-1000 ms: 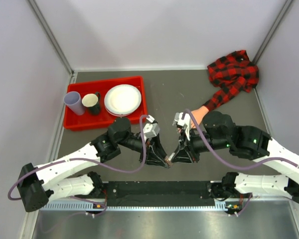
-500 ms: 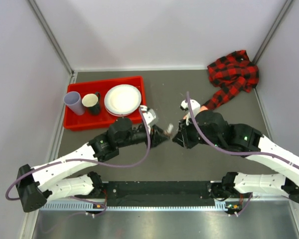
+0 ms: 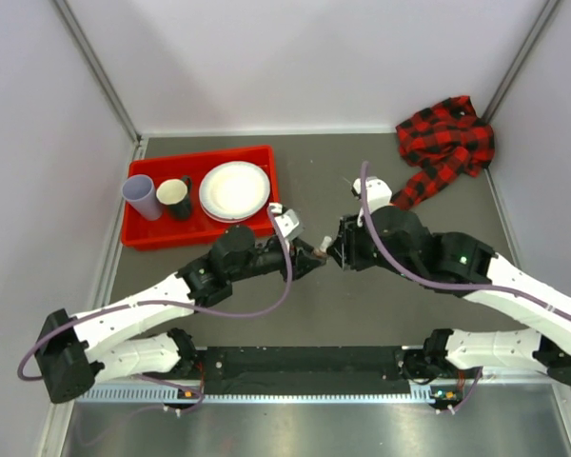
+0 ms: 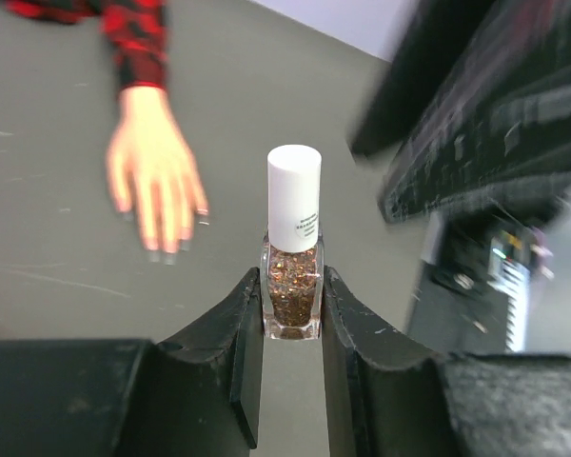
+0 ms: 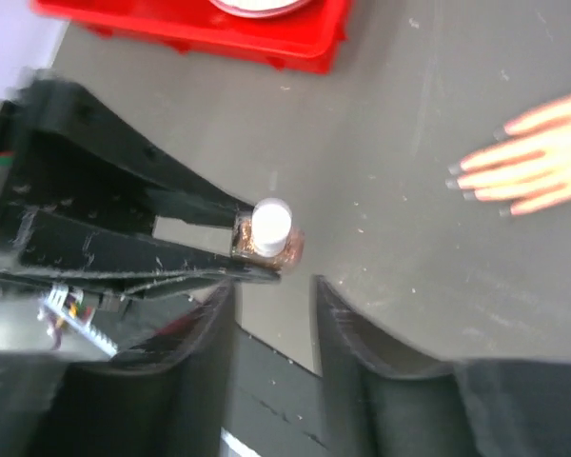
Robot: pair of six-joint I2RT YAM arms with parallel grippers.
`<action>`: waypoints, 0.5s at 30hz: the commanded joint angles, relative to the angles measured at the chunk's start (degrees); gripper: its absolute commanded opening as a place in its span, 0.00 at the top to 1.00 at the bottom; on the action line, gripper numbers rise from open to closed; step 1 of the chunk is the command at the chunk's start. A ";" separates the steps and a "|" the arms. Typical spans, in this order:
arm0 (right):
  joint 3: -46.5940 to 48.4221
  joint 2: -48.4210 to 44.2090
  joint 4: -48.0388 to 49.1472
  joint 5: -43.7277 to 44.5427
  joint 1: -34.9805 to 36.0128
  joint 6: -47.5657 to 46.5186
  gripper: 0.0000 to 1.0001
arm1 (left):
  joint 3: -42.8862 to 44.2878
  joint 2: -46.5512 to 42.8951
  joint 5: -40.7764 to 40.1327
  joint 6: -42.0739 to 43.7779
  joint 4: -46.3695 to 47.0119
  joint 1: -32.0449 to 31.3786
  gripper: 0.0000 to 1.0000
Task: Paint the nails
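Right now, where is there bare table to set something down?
Bare table lies between the red tray and the plaid shirt, toward the back wall. Crowded: the centre, where the left arm and right arm meet around the polish bottle near the mannequin hand.

This is a robotics lab test cell, not a lived-in room. Blank pale walls point(image 3: 314, 57) framed by bare metal struts point(image 3: 97, 67) box in a grey counter point(image 3: 314, 171). Along the bottom of the overhead view, the left arm point(image 3: 124, 319) and right arm point(image 3: 514, 286) are bolted by a black rail point(image 3: 305, 362), with purple cables point(image 3: 285, 276) looping off them. The items lying about look staged. A red tray point(image 3: 171, 234) at upper left holds cups point(image 3: 140, 195) and a plate point(image 3: 234, 190), and a plaid shirt point(image 3: 447, 143) lies at upper right. There is also a mannequin hand point(image 4: 152, 171), and a polish bottle point(image 4: 293, 238) is clamped in the left pincer point(image 4: 292, 281).
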 commanded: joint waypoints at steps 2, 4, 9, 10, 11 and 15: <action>4.68 -3.71 0.27 -17.16 -1.10 -17.10 0.55 | -2.88 -6.64 19.36 -0.78 3.86 -0.19 1.00; 6.00 -2.66 -2.01 -23.39 -1.19 -19.73 0.53 | -3.06 -7.35 24.67 -2.27 4.74 -0.19 1.00; 6.71 -1.78 -2.46 -32.65 -1.28 -22.73 0.54 | -2.01 -7.36 34.35 -6.15 6.85 -0.19 1.00; 6.53 -1.95 -1.50 -33.35 -1.28 -23.00 0.56 | -1.92 -7.27 34.71 -6.32 6.85 -0.19 1.00; 6.36 -2.30 -0.97 -33.54 -1.19 -23.09 0.59 | -1.66 -7.01 35.15 -6.50 6.77 -0.19 1.00; 6.53 -2.48 -1.40 -35.03 -1.45 -23.88 0.73 | -1.30 -7.09 34.63 -6.33 6.42 -0.19 1.00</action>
